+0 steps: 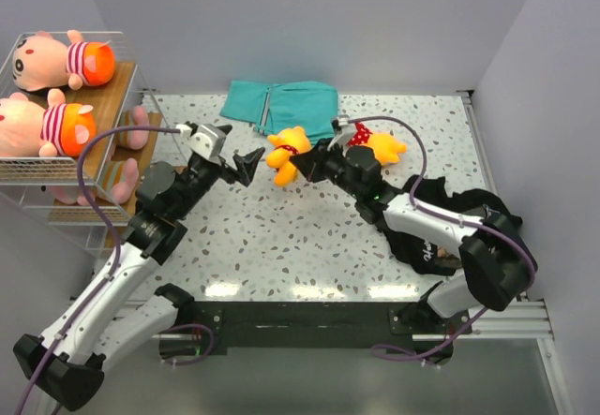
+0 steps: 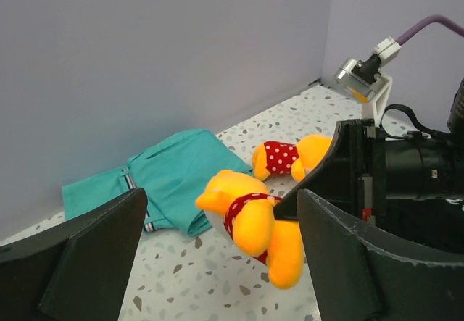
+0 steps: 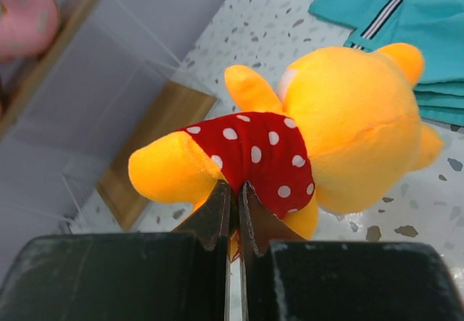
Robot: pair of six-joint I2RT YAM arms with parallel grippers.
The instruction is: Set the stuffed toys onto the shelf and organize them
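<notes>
- the shelf point(image 1: 114, 96) at the table's point(image 1: 281, 242) left edge holds pink toys point(image 1: 52, 92), two on top.
- the right gripper point(image 1: 307, 160) pinches an orange toy's point(image 1: 286, 151) dotted dress, near the table's middle.
- the left gripper point(image 1: 246, 164) gapes wide, just beside that toy.
- another orange toy point(image 1: 380, 143) lies by the teal cloth point(image 1: 281, 104).

The whole desk point(image 1: 309, 246) is taken in from a fixed camera high behind the arm bases, tilted down toward the far wall. The left wrist view is aimed low across the desk, past the left end effector point(image 2: 221, 263), at the nearer orange toy point(image 2: 250, 227) and teal cloth point(image 2: 167, 172); the right wrist view is pressed right up against that same toy, which gets shared by all three.
</notes>
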